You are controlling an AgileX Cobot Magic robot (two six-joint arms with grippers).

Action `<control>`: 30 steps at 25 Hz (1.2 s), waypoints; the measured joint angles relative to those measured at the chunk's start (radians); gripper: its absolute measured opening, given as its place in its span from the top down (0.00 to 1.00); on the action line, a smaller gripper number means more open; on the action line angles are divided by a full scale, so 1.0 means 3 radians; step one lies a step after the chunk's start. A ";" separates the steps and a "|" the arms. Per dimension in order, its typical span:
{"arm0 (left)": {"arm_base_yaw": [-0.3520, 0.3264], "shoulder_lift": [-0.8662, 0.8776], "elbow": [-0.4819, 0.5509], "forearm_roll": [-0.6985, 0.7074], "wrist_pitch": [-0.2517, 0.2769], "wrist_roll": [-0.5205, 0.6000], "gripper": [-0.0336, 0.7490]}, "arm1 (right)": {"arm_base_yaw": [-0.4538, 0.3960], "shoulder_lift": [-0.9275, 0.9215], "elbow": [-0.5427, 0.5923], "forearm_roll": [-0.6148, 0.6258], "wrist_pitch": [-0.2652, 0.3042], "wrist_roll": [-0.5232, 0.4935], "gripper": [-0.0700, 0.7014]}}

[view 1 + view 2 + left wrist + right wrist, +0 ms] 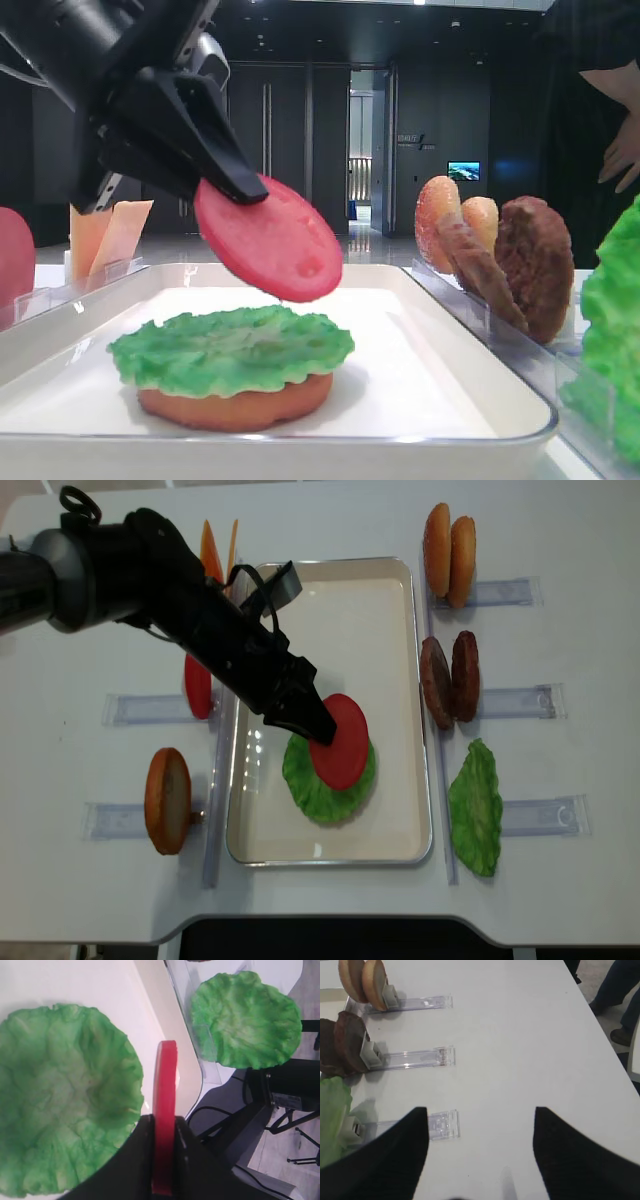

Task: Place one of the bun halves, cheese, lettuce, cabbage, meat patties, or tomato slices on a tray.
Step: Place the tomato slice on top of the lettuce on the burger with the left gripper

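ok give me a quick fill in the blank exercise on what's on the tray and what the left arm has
1. The left gripper has its jaws closed on a ____ slice.
2. On the tray, a lettuce leaf lies on top of a ____ half.
3. The held slice hangs ____ the lettuce leaf, not touching it.
4. The right gripper has its jaws ____, with nothing between them.

Missing words: tomato; bun; above; open
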 joint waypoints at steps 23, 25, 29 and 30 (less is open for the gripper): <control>0.0000 0.0292 0.0000 -0.0104 -0.0038 0.0159 0.89 | 0.0000 0.0000 0.0000 0.0000 0.0000 0.0000 0.35; 0.0000 0.0296 0.0000 -0.0088 -0.0038 0.0159 0.89 | 0.0000 0.0000 0.0000 0.0000 0.0000 0.0000 0.35; 0.0000 0.0354 0.0000 -0.0085 -0.0055 0.0163 0.89 | 0.0000 0.0000 0.0000 0.0000 0.0000 0.0000 0.35; 0.0000 0.0364 0.0000 -0.0085 -0.0067 0.0171 0.89 | 0.0000 0.0000 0.0000 0.0000 0.0000 0.0000 0.35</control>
